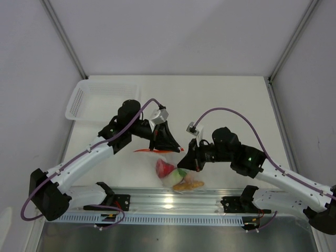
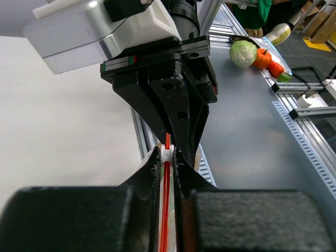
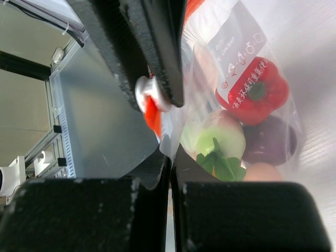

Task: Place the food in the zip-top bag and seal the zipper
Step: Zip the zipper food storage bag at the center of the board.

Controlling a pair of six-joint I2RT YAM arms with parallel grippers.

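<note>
- Food is sitting inside the small clear crinkly zip-top bag (image 1: 176,173), which is hanging between the two arms over the near middle of the white table (image 1: 231,100); the red round pepper-like toy (image 3: 255,93), the white-and-green toy (image 3: 219,144), the purple toy (image 3: 268,140) and the orange-yellow long toy (image 1: 189,185) are weighing its bottom down towards the near edge.
- The left gripper (image 2: 168,155) is pinching the thin orange-red zipper (image 2: 166,210) at the bag's mouth, its jaws nearly together on the strip, probably to press the seal shut.
- The right gripper (image 3: 169,157) is closed on the bag's edge just right of that, holding the mouth taut so the strip is staying straight for the other gripper.
- Both grippers are meeting tip to tip above the food, so the bag is dangling rather than lying flat.
- The white slotted plastic basket (image 1: 100,97) is sitting at the far left, well apart, and appears to be holding no food.
- Judging by this, filling is done and sealing is under way; how much of the zipper is closed cannot be told.
</note>
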